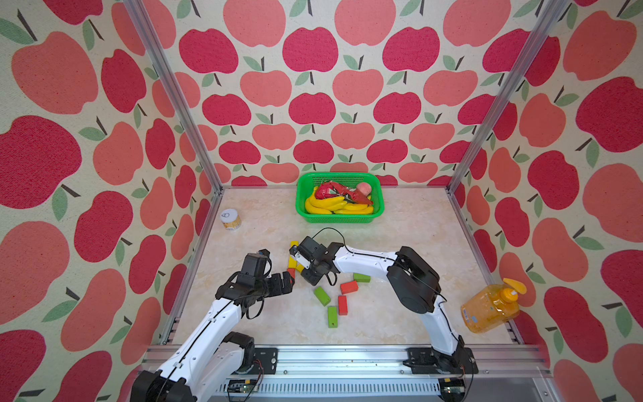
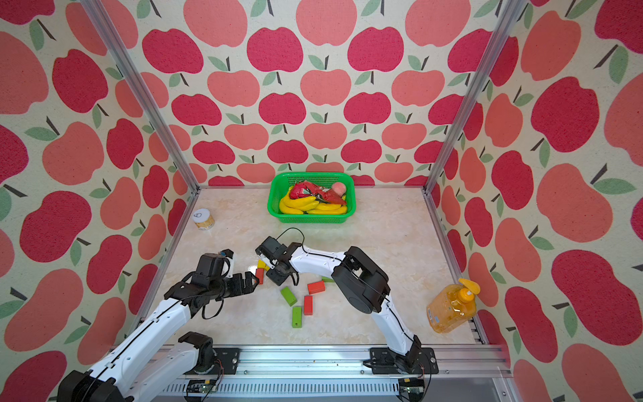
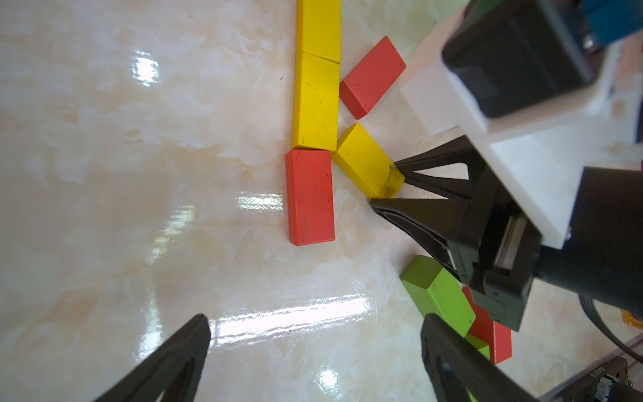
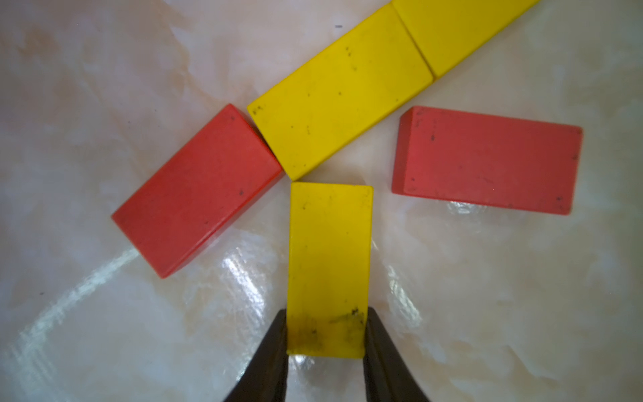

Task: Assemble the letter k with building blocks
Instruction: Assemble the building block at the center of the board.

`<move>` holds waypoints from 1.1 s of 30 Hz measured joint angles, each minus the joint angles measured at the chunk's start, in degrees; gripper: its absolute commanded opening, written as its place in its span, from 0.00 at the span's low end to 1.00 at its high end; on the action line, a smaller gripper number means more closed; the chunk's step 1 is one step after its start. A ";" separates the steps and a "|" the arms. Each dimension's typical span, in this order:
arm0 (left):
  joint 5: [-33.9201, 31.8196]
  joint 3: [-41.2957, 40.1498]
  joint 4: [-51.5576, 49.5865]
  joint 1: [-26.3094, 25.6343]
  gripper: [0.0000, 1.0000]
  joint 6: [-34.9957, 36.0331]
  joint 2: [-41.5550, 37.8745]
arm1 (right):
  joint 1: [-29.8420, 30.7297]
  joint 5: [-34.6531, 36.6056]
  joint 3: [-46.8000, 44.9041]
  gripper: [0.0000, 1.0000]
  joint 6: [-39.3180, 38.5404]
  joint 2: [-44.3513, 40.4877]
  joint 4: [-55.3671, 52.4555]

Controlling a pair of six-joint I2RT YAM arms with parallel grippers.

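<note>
- Ten building blocks show across the views: three yellow, four red, three green.
- In both top views the right arm (image 1: pixel 362 261) covers most of the letter near the surface's middle. Only parts of the yellow blocks (image 1: pixel 294 245) and of the red stem block (image 2: pixel 259 275) show.
- The red stem block and the far and middle yellow blocks (image 3: pixel 316 104) lie end to end, with their long axes in one line from back edge to front edge. The far yellow block is cut off in both wrist views.
- The slanted red block (image 3: pixel 372 76) lies just beside the line, angled off it.
- The right gripper (image 4: pixel 327 334) is clamped on the outer end of the slanted yellow block (image 4: pixel 330 250). The block's other end points at the yellow-red joint.
- The left gripper (image 3: pixel 315 318) hangs empty with its jaws wide apart, on the left-edge side of the red stem block.
- Three loose green blocks (image 1: pixel 322 296) and two loose red blocks (image 1: pixel 349 287) lie flat toward the front edge at mixed angles.
</note>
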 measured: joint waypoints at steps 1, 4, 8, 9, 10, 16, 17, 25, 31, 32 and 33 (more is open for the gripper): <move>0.00 0.00 0.00 0.00 0.98 0.02 0.00 | -0.04 0.07 -0.04 0.29 0.22 0.00 0.13; 0.00 0.00 0.00 -0.04 0.98 0.00 0.00 | -0.20 0.20 -0.04 0.29 0.66 0.00 0.24; 0.00 0.00 0.00 -0.04 0.98 0.02 0.00 | -0.55 0.42 -0.09 0.29 1.31 0.00 0.46; 0.00 0.00 0.00 -0.04 0.98 0.02 0.00 | -0.61 0.42 -0.09 0.29 1.33 0.00 0.50; 0.00 0.00 0.00 -0.04 0.98 0.02 0.02 | -0.68 0.42 -0.09 0.29 1.36 0.00 0.50; 0.00 0.00 0.00 -0.04 0.98 0.02 0.00 | -0.76 0.52 -0.09 0.43 1.62 0.00 0.55; -0.02 0.00 0.00 -0.04 0.98 0.02 0.00 | -0.76 0.59 -0.09 0.45 1.64 0.00 0.57; -0.04 0.00 0.00 -0.04 0.98 0.04 0.22 | -0.85 0.59 -0.59 0.54 1.70 -0.17 1.27; -0.20 0.02 0.04 -0.15 0.80 0.31 3.34 | -0.83 0.59 -6.43 0.59 1.75 -4.33 2.43; -0.24 0.07 0.02 -0.15 0.78 0.28 4.02 | -0.87 0.52 -7.85 0.59 1.75 -5.46 2.01; -0.26 0.22 0.02 -0.15 0.75 0.31 5.07 | -0.94 0.37 -9.51 0.60 1.77 -7.08 1.40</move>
